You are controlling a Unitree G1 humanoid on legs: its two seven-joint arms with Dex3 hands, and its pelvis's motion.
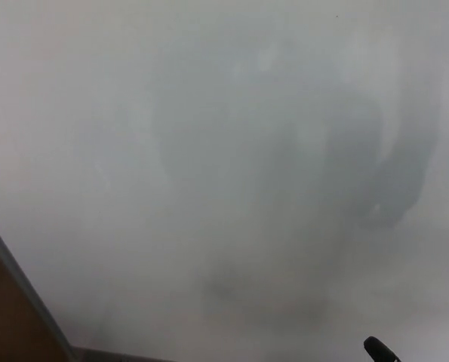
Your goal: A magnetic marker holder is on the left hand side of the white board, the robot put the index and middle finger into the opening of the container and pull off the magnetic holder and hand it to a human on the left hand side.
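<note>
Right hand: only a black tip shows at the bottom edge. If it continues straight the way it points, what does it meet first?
Probably the whiteboard. The right hand tip points up and left, with only the board's hazy surface ahead; depth is unclear.

Head view is dim, flat and low contrast. The whiteboard fills the frame with soft grey smears, darkest up and just right of the one black fingertip at bottom edge. No glare or hard shadows. Nothing in sharp focus.
</note>
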